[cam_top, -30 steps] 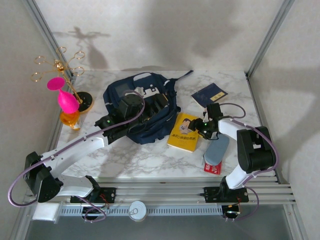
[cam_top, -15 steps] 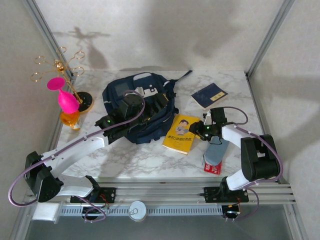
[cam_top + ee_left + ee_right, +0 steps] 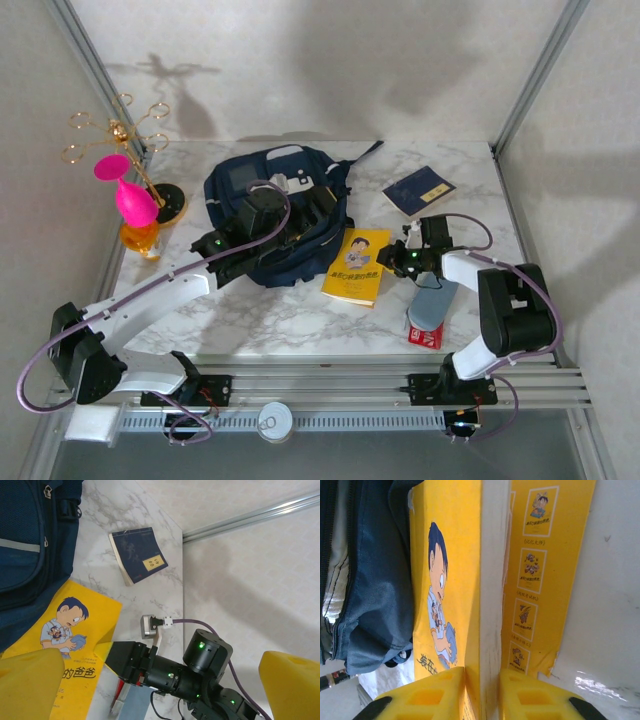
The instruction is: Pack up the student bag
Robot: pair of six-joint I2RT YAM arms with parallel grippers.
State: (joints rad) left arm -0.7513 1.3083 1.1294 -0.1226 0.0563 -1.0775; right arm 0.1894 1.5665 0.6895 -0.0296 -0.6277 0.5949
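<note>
We see our left gripper (image 3: 305, 212) spread wide over the bag (image 3: 290, 270). Just right of the bag, our right gripper (image 3: 482, 680) pinches the book (image 3: 450, 580), which lies against the bag.

Chinese characters on yellow book (image 3: 60, 645), navy booklet (image 3: 137, 554) label, illegible
</note>
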